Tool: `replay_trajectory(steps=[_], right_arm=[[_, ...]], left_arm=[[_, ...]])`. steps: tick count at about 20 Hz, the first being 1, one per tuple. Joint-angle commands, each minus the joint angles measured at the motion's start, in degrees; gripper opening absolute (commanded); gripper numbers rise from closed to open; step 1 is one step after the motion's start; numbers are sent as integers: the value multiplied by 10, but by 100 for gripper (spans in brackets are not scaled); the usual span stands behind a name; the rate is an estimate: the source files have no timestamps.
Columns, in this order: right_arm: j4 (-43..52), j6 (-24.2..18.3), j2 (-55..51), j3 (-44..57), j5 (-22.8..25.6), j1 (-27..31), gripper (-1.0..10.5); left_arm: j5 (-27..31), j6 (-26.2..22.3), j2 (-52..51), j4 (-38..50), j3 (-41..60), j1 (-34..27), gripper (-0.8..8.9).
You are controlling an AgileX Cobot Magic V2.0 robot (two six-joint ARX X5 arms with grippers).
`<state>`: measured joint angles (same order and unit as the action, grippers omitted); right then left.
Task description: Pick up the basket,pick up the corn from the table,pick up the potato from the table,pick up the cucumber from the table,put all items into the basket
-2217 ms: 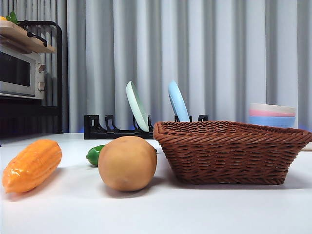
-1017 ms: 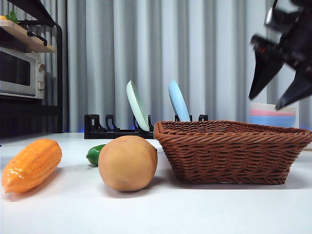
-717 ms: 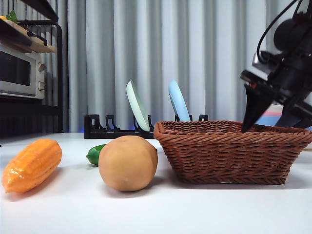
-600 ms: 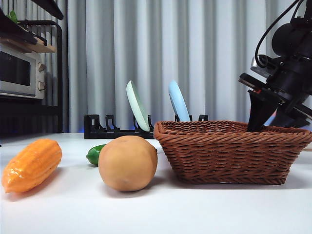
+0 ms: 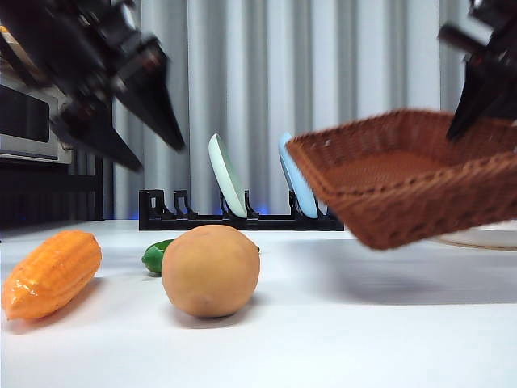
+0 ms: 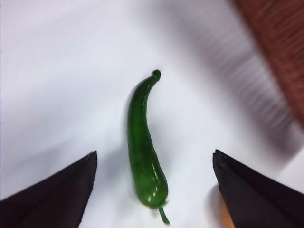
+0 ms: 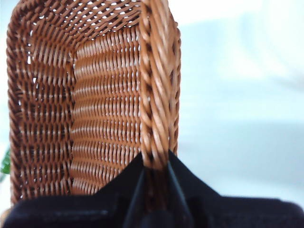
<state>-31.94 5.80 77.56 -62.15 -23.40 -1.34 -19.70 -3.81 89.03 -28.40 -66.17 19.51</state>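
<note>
The right gripper (image 7: pixel 154 164) is clamped on the rim of the basket (image 5: pixel 412 182), holding it tilted in the air at 3 o'clock in the front view, clear of the table (image 5: pixel 347 323). The left gripper (image 6: pixel 154 190), jaws wide apart, hangs over the cucumber (image 6: pixel 142 152). The corn (image 5: pixel 50 273) lies at 8 o'clock on the table, the potato (image 5: pixel 210 271) near it, the cucumber just behind.

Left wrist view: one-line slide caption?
Left end effector, open, hovers over the cucumber on the white table.
</note>
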Motion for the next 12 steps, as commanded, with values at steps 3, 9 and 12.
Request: replay_trajectory(steps=[3, 9, 12], right_arm=[[-10, 12, -70, -7, -7, 16, -12], [-18, 12, -127, -8, -7, 18, -12], [-21, 19, -129, -8, -7, 17, -12]], left_arm=[[77, -23, 101, 12, -41, 34, 406], [83, -33, 193, 23, -62, 55, 404], [95, -39, 201, 26, -62, 59, 114]])
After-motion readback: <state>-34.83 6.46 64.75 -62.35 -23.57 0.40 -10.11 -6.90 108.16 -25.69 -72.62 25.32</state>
